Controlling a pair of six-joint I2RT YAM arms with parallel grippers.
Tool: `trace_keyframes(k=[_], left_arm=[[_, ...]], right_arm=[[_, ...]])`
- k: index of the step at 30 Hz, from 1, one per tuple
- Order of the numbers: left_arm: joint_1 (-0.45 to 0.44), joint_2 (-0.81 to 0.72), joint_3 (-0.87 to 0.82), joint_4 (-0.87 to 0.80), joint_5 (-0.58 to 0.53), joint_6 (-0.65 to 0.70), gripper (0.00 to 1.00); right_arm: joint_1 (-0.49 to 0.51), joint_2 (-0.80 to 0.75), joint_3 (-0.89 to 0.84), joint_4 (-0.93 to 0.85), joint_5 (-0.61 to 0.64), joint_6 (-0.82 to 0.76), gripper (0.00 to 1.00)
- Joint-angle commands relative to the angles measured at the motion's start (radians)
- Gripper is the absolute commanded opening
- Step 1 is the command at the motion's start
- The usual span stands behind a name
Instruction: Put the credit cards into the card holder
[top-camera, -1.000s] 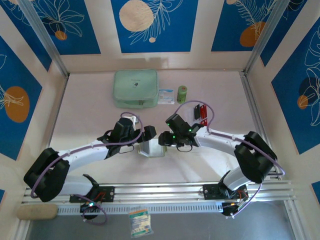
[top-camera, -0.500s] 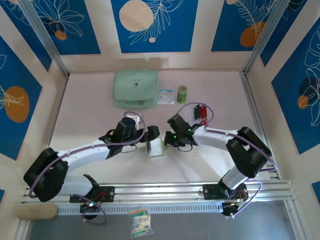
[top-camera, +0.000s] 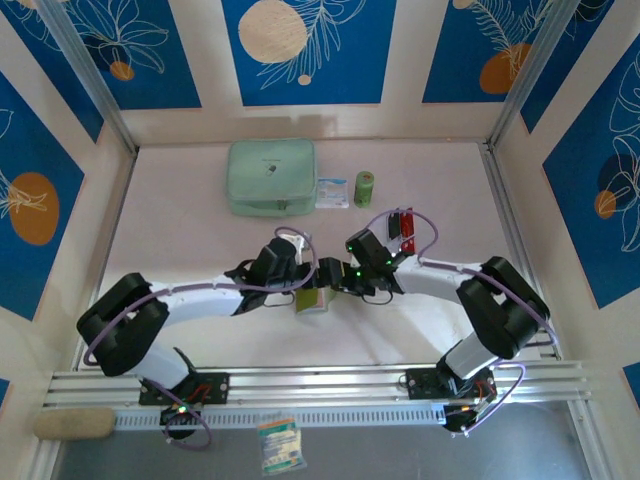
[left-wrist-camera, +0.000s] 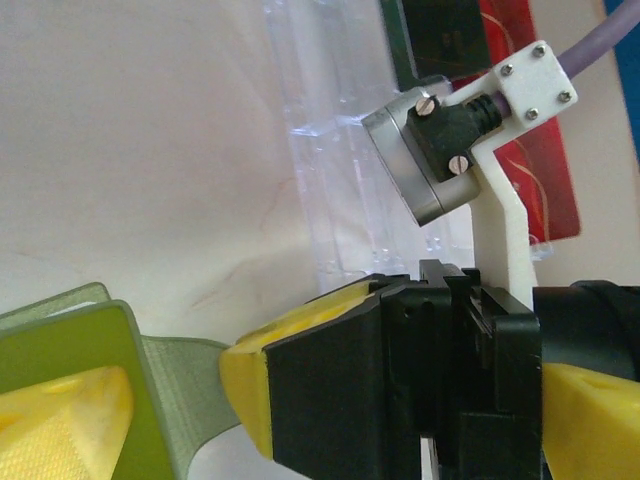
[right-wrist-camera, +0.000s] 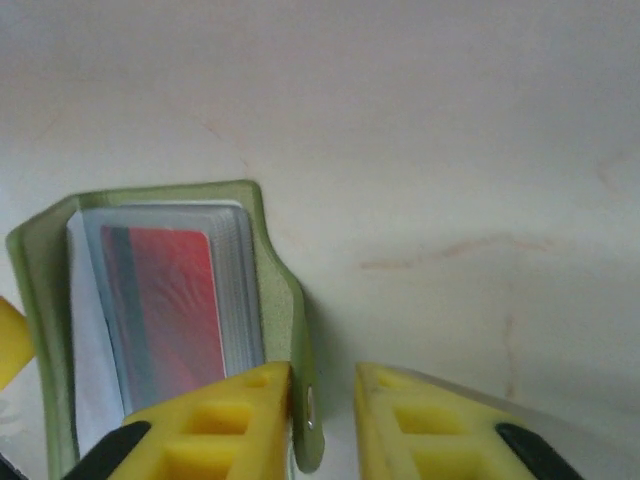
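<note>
The olive-green card holder lies open between both grippers at mid-table. In the right wrist view its grey sleeves hold a red credit card. Its snap tab stands between the slightly parted jaws of my right gripper, touching the left finger with a gap to the right one. My left gripper is wide open, its left finger against the holder's green cover. More credit cards, a red one and a dark one, stand in the clear acrylic rack.
A pale mint zip pouch, a small packet and a green cylinder sit at the back. The acrylic rack is just behind my right arm. Metal rails run along the near edge.
My left arm has reached further right, up to the card holder. The holder has shifted slightly right and looks narrower. My right gripper has moved a little down.
</note>
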Motion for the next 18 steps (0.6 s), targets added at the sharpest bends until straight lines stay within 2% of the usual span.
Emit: trace_keyframes(k=[1,8,18], left_arm=[[-0.009,0.039,-0.059,0.003,-0.070,-0.025,1.00],[-0.015,0.053,-0.083,0.018,-0.090,-0.037,1.00],[-0.009,-0.023,0.009,-0.073,-0.096,0.036,1.00]], right_arm=[[-0.024,-0.106,-0.016,-0.045,-0.018,0.010,0.25],[-0.061,-0.238,-0.061,-0.098,-0.002,0.034,0.25],[-0.063,-0.360,-0.081,-0.155,0.029,0.060,0.24]])
